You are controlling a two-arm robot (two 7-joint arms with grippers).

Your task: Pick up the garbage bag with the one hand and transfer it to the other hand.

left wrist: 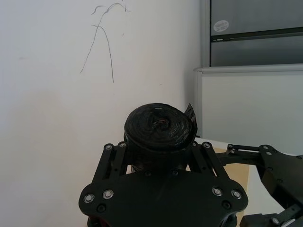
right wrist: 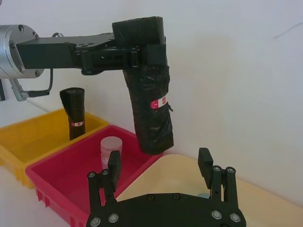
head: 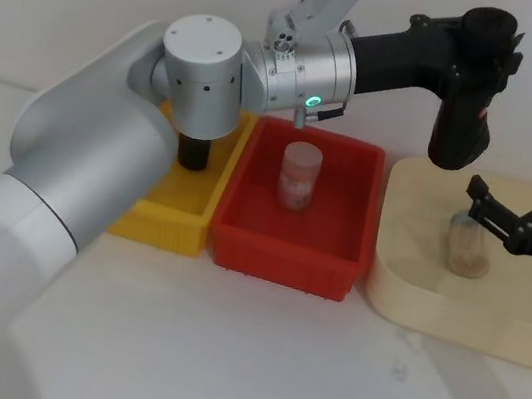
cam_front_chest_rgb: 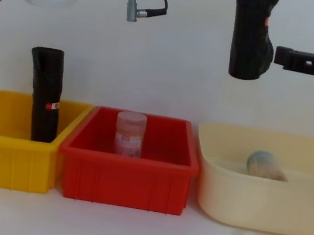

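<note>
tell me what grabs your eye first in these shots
The thick black garbage bag hangs in midair, clamped near its top by the left gripper, above the cream tray at its end by the red bin. The right gripper hovers open beside it, over the tray.

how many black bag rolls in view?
2. The garbage bag hangs in the left gripper above the cream tray, right gripper open beside it; the slimmer roll stands in the yellow bin. None seems hidden.
</note>
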